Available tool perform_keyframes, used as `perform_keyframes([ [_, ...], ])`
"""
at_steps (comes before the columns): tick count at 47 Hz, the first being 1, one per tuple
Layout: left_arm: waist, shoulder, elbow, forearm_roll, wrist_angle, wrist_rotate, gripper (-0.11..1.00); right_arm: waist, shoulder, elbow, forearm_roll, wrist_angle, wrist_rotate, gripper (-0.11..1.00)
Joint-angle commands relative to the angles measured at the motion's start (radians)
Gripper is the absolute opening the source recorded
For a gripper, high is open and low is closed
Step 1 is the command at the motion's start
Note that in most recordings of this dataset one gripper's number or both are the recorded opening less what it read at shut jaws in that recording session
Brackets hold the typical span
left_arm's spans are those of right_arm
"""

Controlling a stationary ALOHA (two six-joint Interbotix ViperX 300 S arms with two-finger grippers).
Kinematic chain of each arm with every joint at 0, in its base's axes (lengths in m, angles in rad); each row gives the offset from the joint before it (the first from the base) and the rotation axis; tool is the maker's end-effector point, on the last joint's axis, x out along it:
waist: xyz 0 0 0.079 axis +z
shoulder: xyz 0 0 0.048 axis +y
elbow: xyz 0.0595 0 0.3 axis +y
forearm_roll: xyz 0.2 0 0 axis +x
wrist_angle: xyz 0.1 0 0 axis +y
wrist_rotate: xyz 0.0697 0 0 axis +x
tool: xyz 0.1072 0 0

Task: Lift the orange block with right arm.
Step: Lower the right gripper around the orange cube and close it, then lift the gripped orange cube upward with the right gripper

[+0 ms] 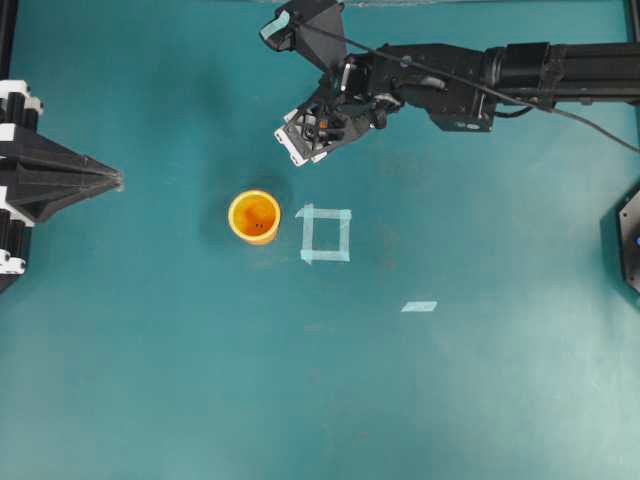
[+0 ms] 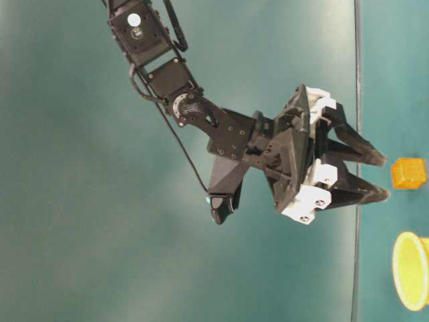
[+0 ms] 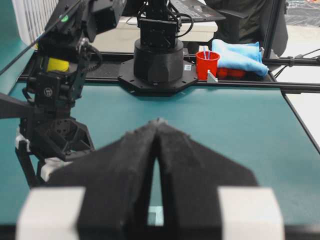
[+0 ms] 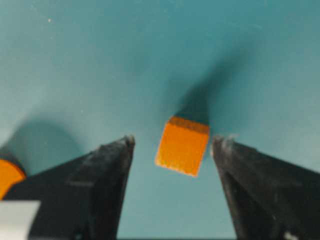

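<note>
The orange block (image 4: 182, 145) is a small cube lying on the teal table, tilted a little in the right wrist view. My right gripper (image 4: 174, 139) hangs open just above it, one finger on each side, touching nothing. From table level the block (image 2: 408, 173) lies just past the tips of the right gripper (image 2: 386, 177). From overhead the right gripper (image 1: 303, 140) hides most of the block. My left gripper (image 1: 116, 180) rests shut at the table's left edge, and its wrist view shows the left gripper (image 3: 158, 123) holding nothing.
A yellow-orange cup (image 1: 254, 216) stands upright below and left of the right gripper, with a tape square (image 1: 326, 234) beside it and a tape strip (image 1: 419, 306) further right. A red cup (image 3: 207, 64) and blue cloth (image 3: 239, 55) lie beyond the table's far end.
</note>
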Motion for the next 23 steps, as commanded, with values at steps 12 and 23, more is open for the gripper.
perform_keyframes([
  [12,-0.002,0.008,-0.028,0.002,-0.005,0.0,0.0,0.003,0.006,-0.023,-0.003,-0.017,0.008,0.63],
  [23,0.0,0.008,-0.028,0.002,-0.005,0.002,0.0,0.003,0.028,-0.025,-0.003,-0.035,0.009,0.63],
])
